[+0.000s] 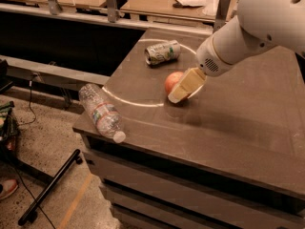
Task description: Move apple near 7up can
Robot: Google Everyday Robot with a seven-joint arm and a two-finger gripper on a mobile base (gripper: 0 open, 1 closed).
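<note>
1. At the lower left of the frame, a black bar (47, 187) lies slantwise on the speckled floor, beside the drawer fronts under the table (228, 132).
2. On the table's near left corner lies a clear plastic bottle (99, 109) on its side, its white cap toward the lower right and just past the edge.
3. Past the bottle, a thin pale ring (127, 101) is marked on the dark tabletop, curving from the middle of the frame up toward the far edge.
4. At the middle of the frame, the apple (172, 81) rests on the table inside this ring.
5. The gripper (178, 92) is down at the apple, its tan fingers (187, 84) open at the fruit, the near 1 lying across the apple's right side.
6. The white arm (248, 27) runs from the gripper to the upper right corner of the frame.
7. Further back and to the upper left of the apple, the 7up can (162, 52) lies on its side, near the apple but apart from it.
8. Along the top of the frame stand wooden benches (152, 4), with papers (190, 0) on 1 of them.
</note>
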